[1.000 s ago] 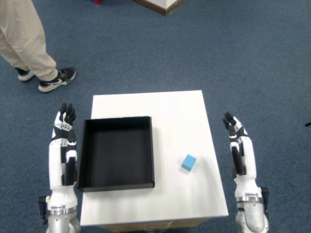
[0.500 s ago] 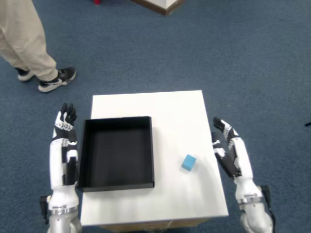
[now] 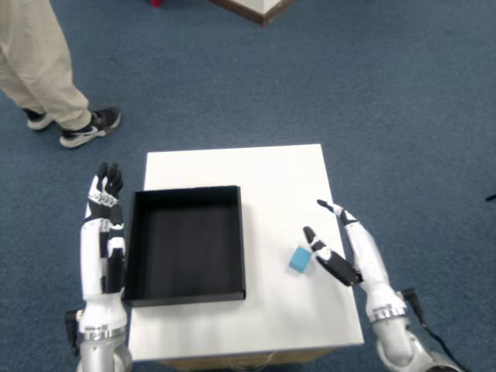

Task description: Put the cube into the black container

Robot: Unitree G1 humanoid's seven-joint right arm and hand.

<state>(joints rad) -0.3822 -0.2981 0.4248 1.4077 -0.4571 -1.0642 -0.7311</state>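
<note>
Fingers of the right hand [image 3: 343, 249] are spread apart, grasping nothing, thumb tip just beside the blue cube [image 3: 301, 259]. That cube sits near the desk's [image 3: 271, 174] right edge, apart from the black container [image 3: 186, 242] along the left edge. No writing is legible.

Matt black container [image 3: 185, 243], smooth white table [image 3: 283, 180], blue cube [image 3: 301, 259] perhaps plastic, rough blue carpet [image 3: 387, 101].

One head view looks steeply down on the white table [image 3: 256, 167]
</note>
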